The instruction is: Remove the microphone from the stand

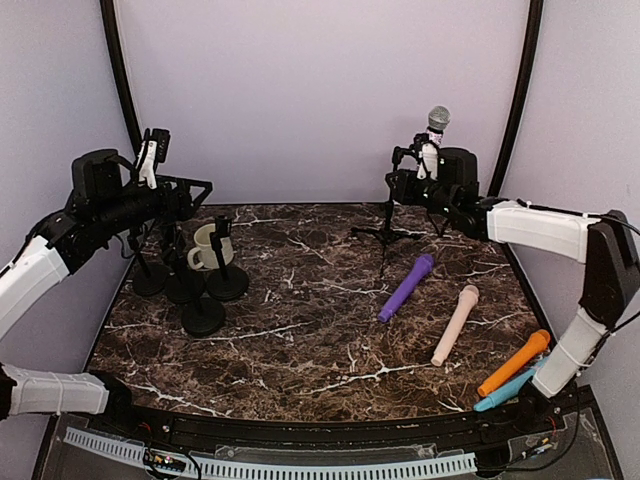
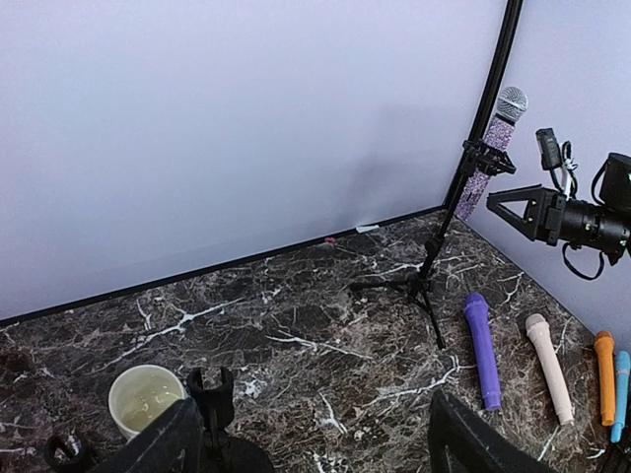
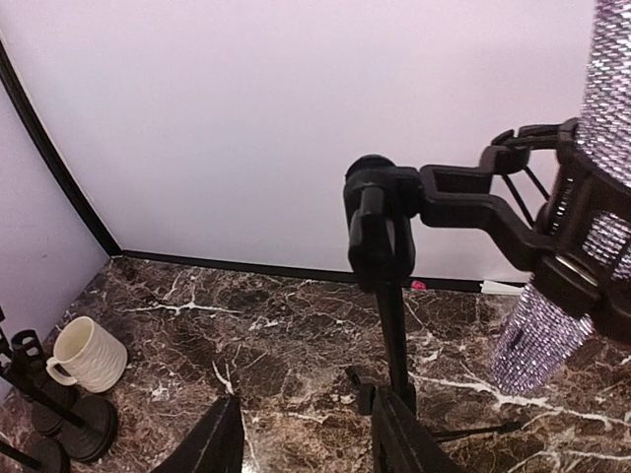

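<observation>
Your sparkly microphone (image 1: 437,125) sits in the clip (image 3: 463,197) at the top of the stand (image 1: 388,215), at the back right of the worktop (image 1: 300,350). The top view shows your right gripper (image 1: 400,180) up beside it. Only the left wrist view shows it from the side: the gripper is just beside the microphone's lower end, and you cannot tell if they touch. The right wrist view shows the clip up close, but the microphone's head is cut off there. Its two fingers (image 3: 212,443) stand apart with nothing between them. Your left gripper (image 2: 315,414) is wide apart too, above a cup (image 2: 145,397) on the left. The top and left wrist views show four loose microphones (image 1: 456,324) lying on the right.
</observation>
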`<control>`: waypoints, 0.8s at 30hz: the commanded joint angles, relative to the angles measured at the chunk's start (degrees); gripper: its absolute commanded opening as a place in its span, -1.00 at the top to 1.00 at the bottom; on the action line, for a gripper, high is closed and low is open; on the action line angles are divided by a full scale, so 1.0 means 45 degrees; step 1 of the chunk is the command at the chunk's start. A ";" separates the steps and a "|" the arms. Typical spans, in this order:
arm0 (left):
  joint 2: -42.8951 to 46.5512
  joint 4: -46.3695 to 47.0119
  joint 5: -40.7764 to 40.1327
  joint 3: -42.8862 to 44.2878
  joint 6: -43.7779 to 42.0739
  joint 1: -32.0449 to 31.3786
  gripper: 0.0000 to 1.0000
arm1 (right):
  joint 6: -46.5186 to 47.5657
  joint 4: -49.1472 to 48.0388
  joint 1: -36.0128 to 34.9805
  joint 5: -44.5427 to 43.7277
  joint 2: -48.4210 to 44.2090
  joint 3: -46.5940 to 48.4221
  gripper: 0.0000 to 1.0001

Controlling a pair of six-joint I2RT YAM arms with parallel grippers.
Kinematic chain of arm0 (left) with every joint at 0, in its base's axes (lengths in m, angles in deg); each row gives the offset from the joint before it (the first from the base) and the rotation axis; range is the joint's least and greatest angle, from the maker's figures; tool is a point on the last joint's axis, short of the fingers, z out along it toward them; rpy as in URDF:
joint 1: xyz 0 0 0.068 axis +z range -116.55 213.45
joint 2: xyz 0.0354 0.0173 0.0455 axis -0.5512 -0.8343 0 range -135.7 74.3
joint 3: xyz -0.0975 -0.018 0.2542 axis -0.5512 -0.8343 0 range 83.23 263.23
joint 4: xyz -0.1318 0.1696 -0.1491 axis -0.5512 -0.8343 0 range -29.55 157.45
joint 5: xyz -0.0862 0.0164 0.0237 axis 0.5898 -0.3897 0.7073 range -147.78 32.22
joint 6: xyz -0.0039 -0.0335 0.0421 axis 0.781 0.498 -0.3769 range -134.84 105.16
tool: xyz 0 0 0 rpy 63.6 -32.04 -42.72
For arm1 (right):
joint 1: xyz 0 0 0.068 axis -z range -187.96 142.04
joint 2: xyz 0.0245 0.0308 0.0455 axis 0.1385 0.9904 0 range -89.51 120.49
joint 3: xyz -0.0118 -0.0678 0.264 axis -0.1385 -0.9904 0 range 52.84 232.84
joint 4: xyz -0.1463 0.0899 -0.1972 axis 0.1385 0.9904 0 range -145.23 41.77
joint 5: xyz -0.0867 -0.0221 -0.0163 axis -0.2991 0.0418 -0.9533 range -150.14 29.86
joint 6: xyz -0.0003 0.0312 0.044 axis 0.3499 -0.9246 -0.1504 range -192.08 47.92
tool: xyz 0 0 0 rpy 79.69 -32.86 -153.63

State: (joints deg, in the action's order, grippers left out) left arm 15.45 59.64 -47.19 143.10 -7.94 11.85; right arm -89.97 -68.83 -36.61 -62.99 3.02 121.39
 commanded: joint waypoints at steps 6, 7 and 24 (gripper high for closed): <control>0.1341 -0.0862 -0.1265 -0.0491 -0.0221 0.0137 -0.63 | 0.1231 -0.2055 0.0349 -0.0628 0.2159 0.1540 0.25; 0.1384 -0.0881 -0.1349 -0.0459 -0.0282 0.0134 -0.63 | 0.1309 -0.2174 0.0350 -0.0645 0.2295 0.1560 0.27; 0.1493 -0.1193 -0.2048 -0.0549 -0.0341 0.0134 -0.63 | 0.1873 -0.3271 0.0330 -0.0306 0.3597 0.2155 0.76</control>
State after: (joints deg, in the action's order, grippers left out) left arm 20.87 54.61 -55.26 141.90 -9.17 12.09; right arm -82.10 -78.25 -34.77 -66.20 18.08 128.82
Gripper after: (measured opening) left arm 0.815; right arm 0.143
